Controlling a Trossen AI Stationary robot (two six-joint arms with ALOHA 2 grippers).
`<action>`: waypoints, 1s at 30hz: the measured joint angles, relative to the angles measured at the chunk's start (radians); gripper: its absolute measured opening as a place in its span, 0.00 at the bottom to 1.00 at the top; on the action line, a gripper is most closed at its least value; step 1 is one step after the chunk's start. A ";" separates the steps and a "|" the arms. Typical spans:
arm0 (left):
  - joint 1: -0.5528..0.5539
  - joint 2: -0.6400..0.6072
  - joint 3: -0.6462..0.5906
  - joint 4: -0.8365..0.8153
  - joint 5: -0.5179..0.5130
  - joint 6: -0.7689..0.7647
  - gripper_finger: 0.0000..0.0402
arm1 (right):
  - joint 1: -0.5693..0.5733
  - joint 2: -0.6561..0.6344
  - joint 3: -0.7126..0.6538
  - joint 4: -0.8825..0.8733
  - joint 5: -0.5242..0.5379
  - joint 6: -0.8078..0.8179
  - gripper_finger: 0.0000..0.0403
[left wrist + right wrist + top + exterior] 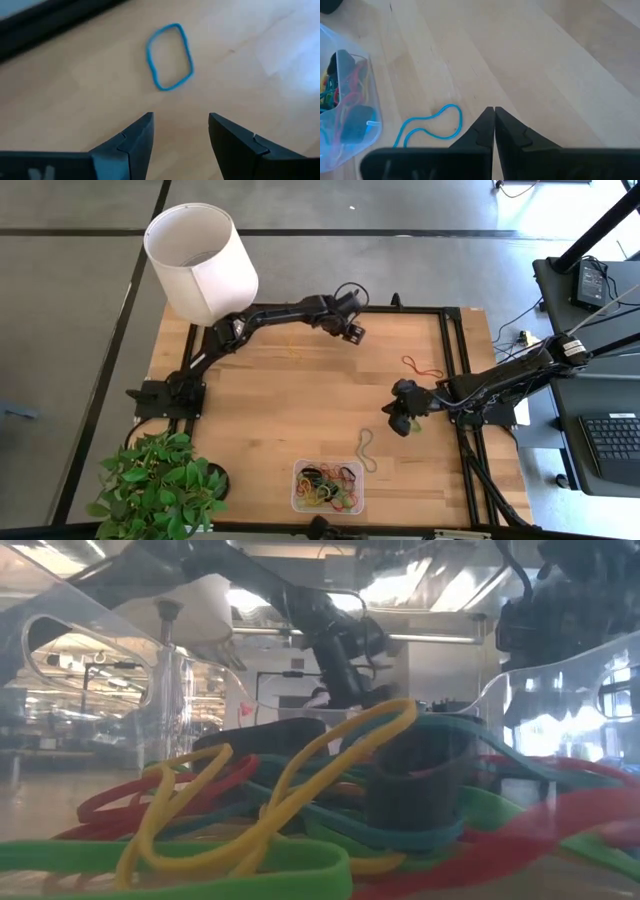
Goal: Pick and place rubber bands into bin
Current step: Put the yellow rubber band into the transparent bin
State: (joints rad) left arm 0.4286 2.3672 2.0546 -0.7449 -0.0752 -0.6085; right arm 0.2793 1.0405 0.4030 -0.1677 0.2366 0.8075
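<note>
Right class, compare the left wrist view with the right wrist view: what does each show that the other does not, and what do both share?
Only the left wrist view shows a closed blue rubber band loop lying ahead of the open left hand. Only the right wrist view shows the clear bin holding bands, a squiggly blue band beside it, and the shut right hand. Both show the bare wooden table and a blue band lying on it.

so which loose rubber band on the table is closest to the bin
The squiggly pale band lying just up and right of the bin. The red band by the right rail and the faint one near the left gripper lie much farther off.
</note>
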 joint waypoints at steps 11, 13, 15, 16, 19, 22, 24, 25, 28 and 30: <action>-0.009 -0.009 0.086 -0.264 0.069 0.204 0.45 | -0.008 0.000 0.000 0.006 0.040 0.000 0.04; -0.022 -0.017 0.088 -0.314 0.045 0.220 0.44 | -0.012 0.000 0.000 0.013 0.058 0.000 0.04; -0.032 -0.026 0.075 -0.385 -0.008 0.221 0.42 | -0.018 0.000 0.000 0.016 0.059 -0.001 0.04; -0.037 -0.030 0.060 -0.421 -0.038 0.220 0.40 | -0.020 0.000 0.000 0.018 0.060 -0.001 0.04; -0.047 -0.032 0.016 -0.497 -0.093 0.202 0.36 | -0.021 0.000 0.000 0.023 0.060 0.000 0.04; -0.056 -0.036 -0.041 -0.524 -0.096 0.199 0.31 | -0.021 0.000 0.000 0.028 0.059 0.000 0.04; -0.070 -0.036 -0.071 -0.545 -0.089 0.191 0.29 | -0.021 0.000 0.000 0.035 0.059 0.000 0.04; -0.077 -0.037 -0.085 -0.552 -0.089 0.186 0.29 | -0.021 0.000 0.000 0.035 0.059 0.001 0.04; -0.098 -0.037 -0.131 -0.550 -0.088 0.163 0.27 | -0.021 0.000 0.000 0.040 0.058 0.000 0.04; -0.108 -0.037 -0.158 -0.565 -0.090 0.149 0.26 | -0.021 0.000 0.000 0.039 0.058 0.000 0.04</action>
State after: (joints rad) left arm 0.3208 2.3306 1.8969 -1.3096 -0.1652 -0.4594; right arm 0.2581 1.0405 0.4030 -0.1291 0.2951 0.8074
